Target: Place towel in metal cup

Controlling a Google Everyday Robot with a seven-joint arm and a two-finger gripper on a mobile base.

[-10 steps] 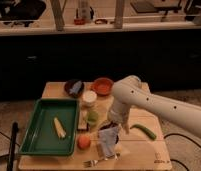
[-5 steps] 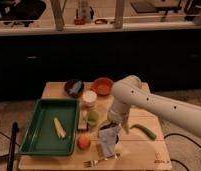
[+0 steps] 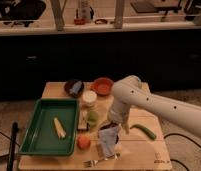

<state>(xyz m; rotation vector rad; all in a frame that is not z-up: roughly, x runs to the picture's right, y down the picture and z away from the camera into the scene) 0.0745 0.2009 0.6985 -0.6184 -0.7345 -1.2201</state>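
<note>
The pincer [image 3: 115,129] sits low over the middle of the table [image 3: 144,150], and the towel [image 3: 109,141] lies right under it, but the jaws are open, not clamped on the cloth. The towel's just right of an orange ball [image 3: 83,142], above a fork [image 3: 100,160], with a green tray [image 3: 41,122] off to the left.

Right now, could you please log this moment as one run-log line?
gripper: over table, at towel | metal cup: unidentified | tray: corn
</note>
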